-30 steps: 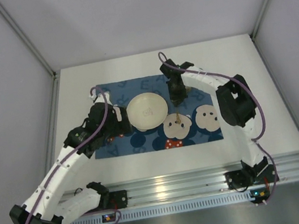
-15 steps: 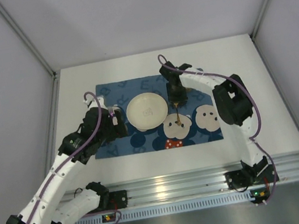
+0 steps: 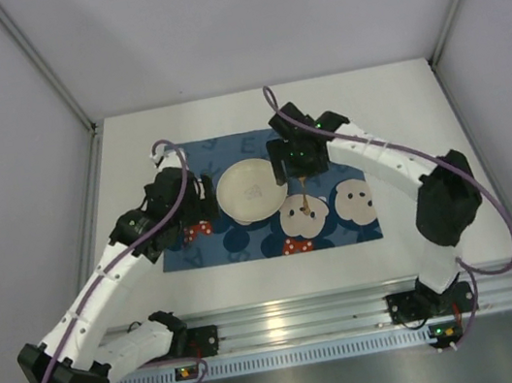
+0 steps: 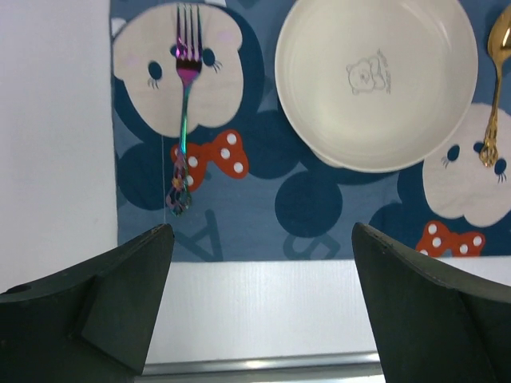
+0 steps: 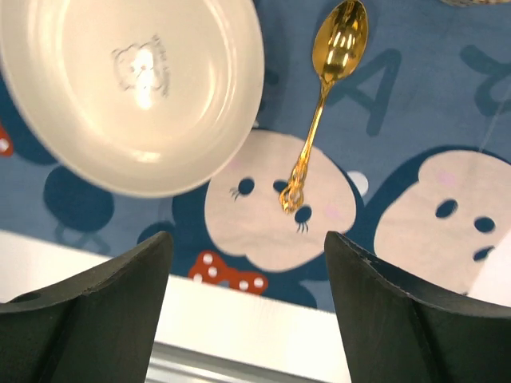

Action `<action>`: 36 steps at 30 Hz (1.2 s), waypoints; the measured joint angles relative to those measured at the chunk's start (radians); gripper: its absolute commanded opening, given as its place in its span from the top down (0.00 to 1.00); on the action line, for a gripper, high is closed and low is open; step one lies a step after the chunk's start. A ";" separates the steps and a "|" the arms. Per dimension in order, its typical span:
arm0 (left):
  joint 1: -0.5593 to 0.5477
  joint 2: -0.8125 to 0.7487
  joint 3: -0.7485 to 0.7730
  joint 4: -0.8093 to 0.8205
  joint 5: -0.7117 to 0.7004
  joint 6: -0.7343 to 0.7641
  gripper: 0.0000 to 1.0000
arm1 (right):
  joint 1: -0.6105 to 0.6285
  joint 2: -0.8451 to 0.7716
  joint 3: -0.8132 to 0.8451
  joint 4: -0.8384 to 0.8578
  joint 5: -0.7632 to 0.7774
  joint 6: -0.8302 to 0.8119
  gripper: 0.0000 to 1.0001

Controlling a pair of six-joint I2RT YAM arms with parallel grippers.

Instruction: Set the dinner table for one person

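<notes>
On the white dinner table point(image 3: 399, 108) lies a dark blue cartoon-mouse placemat point(image 3: 245, 244). A cream plate point(image 3: 252, 190) with a bear print sits in the placemat's middle. To its right, a gold spoon point(image 3: 307, 201) lies flat on the mat, bowl toward the far side. An iridescent fork point(image 4: 183, 112) lies on the mat left of the plate point(image 4: 375, 80). My right gripper point(image 3: 295, 160) hovers open above the spoon point(image 5: 323, 104), holding nothing. Over the mat's left part my left gripper point(image 3: 195, 211) is wide open and empty.
A metal rail point(image 3: 297, 317) runs along the table's near edge by both arm bases. Grey walls close off the left, right and far sides. In the wrist views, bare white tabletop point(image 4: 263, 303) shows between the mat and the rail.
My right gripper has opened, let go of the spoon and lifted away from it; the spoon stays on the mat. The left arm shifted slightly, still open.
</notes>
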 measured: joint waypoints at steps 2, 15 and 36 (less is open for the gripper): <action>0.000 0.008 0.009 0.040 -0.037 0.028 0.01 | 0.032 -0.114 -0.052 0.003 0.015 -0.012 0.23; 0.061 0.073 -0.376 0.659 -0.190 0.387 0.01 | 0.230 -0.972 -0.818 0.478 0.179 -0.097 0.00; 0.399 0.505 -0.592 1.474 0.018 0.505 0.01 | 0.230 -1.252 -0.962 0.404 0.166 -0.120 0.00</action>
